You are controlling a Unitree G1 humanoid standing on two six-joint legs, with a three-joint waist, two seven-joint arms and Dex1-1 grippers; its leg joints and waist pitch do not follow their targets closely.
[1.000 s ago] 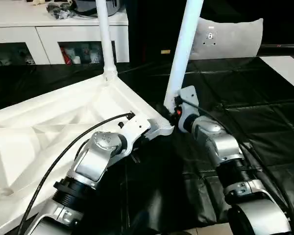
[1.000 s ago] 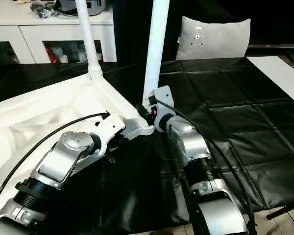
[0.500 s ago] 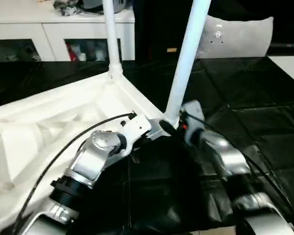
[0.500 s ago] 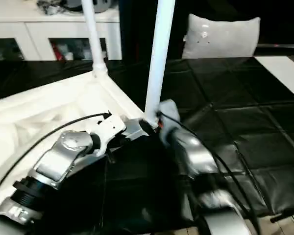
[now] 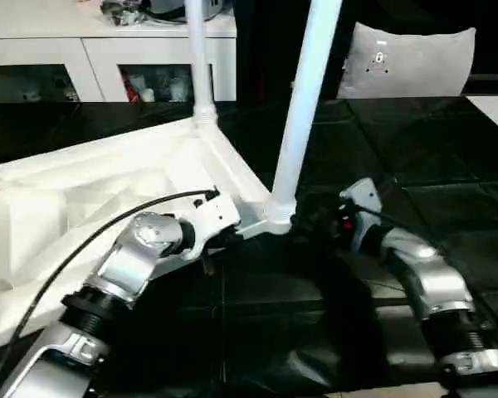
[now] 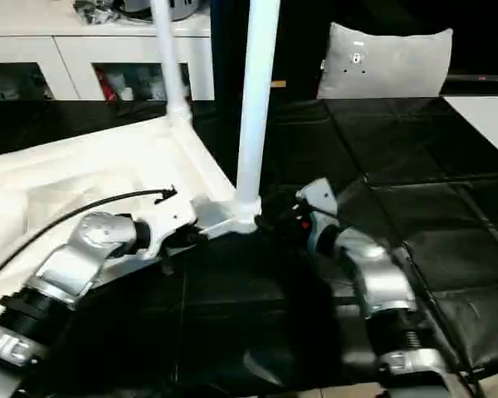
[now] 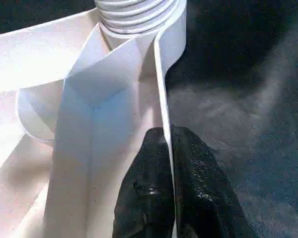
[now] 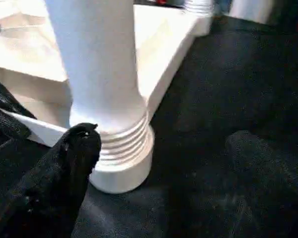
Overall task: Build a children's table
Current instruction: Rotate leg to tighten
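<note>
The left tool (image 7: 166, 148) pinches the rim of the upturned table top (image 5: 83, 207). The right tool (image 8: 154, 144), fingers spread, flanks the near leg (image 5: 303, 99) at its corner socket (image 5: 275, 222). Best to keep the rim clamped while that leg seats straight. Beyond, a second leg (image 5: 199, 58) stands; the cabinet (image 5: 108, 58) holds small items behind glass.
</note>
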